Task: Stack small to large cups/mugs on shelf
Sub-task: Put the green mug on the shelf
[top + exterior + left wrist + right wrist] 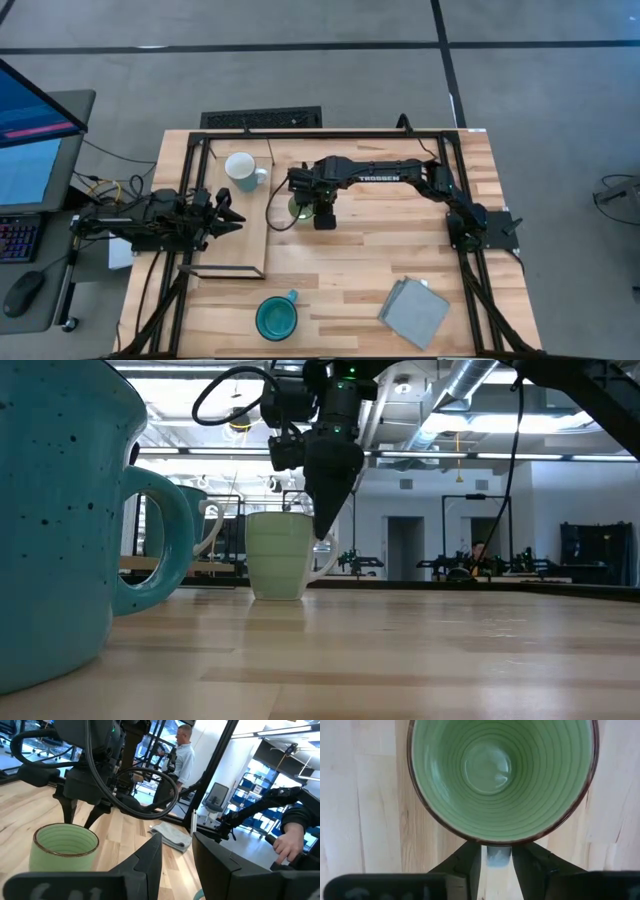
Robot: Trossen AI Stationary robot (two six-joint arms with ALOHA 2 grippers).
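The small light-green mug [299,207] stands upright on the planked tabletop just right of the shelf [250,240], a pale board in a black frame. My right gripper [321,212] hangs over it, pointing down, its fingers at the mug's handle. The white mug [240,170] stands on the shelf's far end. The teal-blue mug [276,318] stands near the table's near edge and fills the left of the low view [60,510]. My left gripper [228,212] waits open at the shelf's left side, facing the green mug [65,845]. My right gripper is part open around the green mug's handle [498,856], not yet pinched between its two fingers [470,862]. The fingers come from above, pointing down [322,520]. The mug stands upright with its base on the tabletop [278,592].
A grey folded cloth [415,312] lies near the table's near right corner. Black frame rails run along the table's left, far and right sides. A person [184,750] stands in the room beyond, and a hand [290,840] shows at the side. Bare planks lie between the mugs.
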